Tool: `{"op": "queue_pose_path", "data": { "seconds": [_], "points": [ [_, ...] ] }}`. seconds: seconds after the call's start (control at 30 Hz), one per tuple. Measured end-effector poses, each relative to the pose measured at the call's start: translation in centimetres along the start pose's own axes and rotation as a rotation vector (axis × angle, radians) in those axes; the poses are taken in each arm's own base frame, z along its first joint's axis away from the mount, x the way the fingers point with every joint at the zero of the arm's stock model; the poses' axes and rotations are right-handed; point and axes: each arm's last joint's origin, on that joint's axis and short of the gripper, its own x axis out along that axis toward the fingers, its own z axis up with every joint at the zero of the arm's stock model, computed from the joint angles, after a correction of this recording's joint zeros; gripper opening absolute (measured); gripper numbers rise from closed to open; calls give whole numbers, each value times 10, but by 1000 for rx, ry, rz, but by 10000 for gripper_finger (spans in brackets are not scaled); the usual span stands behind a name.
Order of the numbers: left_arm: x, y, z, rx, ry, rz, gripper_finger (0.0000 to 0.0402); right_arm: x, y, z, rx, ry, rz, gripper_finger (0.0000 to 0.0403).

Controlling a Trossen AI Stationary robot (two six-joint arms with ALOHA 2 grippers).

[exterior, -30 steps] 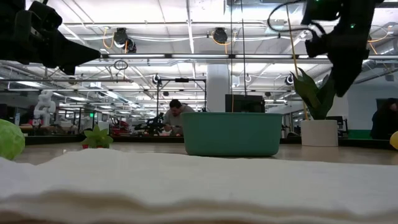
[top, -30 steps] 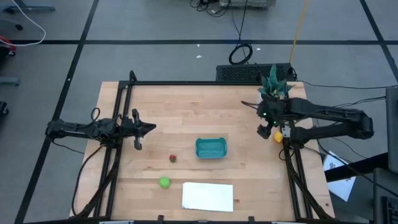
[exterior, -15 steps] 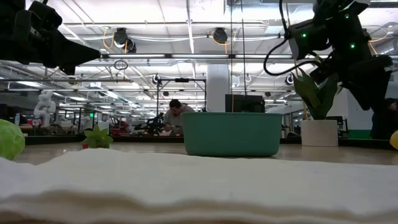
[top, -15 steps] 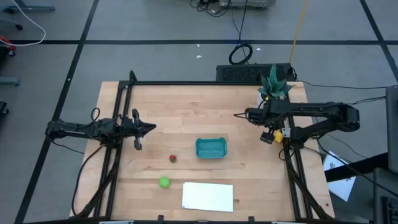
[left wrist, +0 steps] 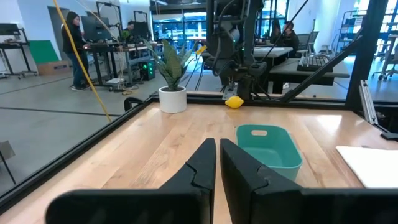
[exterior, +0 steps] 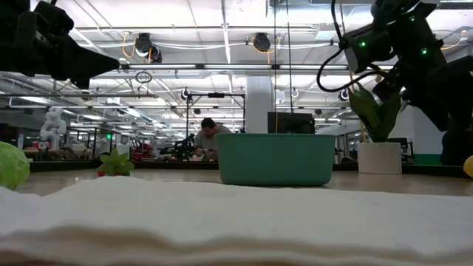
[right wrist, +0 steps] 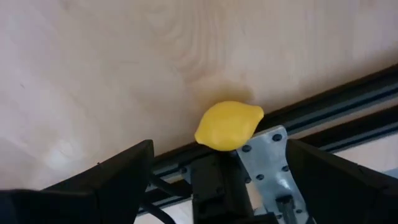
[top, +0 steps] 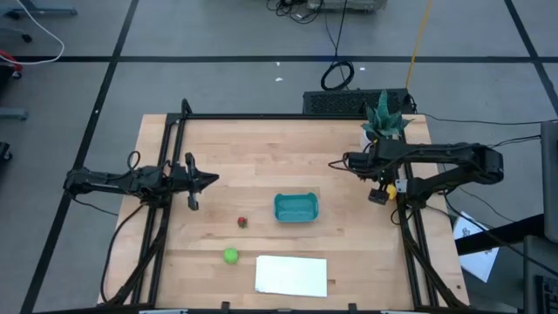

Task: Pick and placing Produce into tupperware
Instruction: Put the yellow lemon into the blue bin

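R hand (right wrist: 217, 180) wide, now lowered over lemon (right wrist: 229, 126) at right rail, from plant side | L hand (left wrist: 217, 163) narrow, idle left | tub (top: 296, 207) mid-surface, empty | red (top: 242, 221), green (top: 229, 255) untouched | grasp likely next.

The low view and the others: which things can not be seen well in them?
- Red fruit: mostly hidden in the low view, behind its green top.
- Lemon: cut by the low view's edge; in the high view the right claw partly covers it.
- Tupperware: the low view's level angle hides its inside.
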Motion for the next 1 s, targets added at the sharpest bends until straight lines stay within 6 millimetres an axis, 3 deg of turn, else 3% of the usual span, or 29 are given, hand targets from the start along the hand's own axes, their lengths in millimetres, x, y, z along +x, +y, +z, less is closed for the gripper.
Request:
{"op": "queue_pose_path", "data": {
  "seconds": [0.17, 0.53, 1.0],
  "points": [
    [0, 0, 0, 0, 0, 0, 26, 4, 1, 7, -60, 44, -8, 357],
    [0, 0, 0, 0, 1, 0, 26, 20, 3, 22, -17, 235, -68, 357],
    [0, 0, 0, 1, 1, 0, 26, 27, 2, 30, 49, 284, -133, 357]
  ]
}}
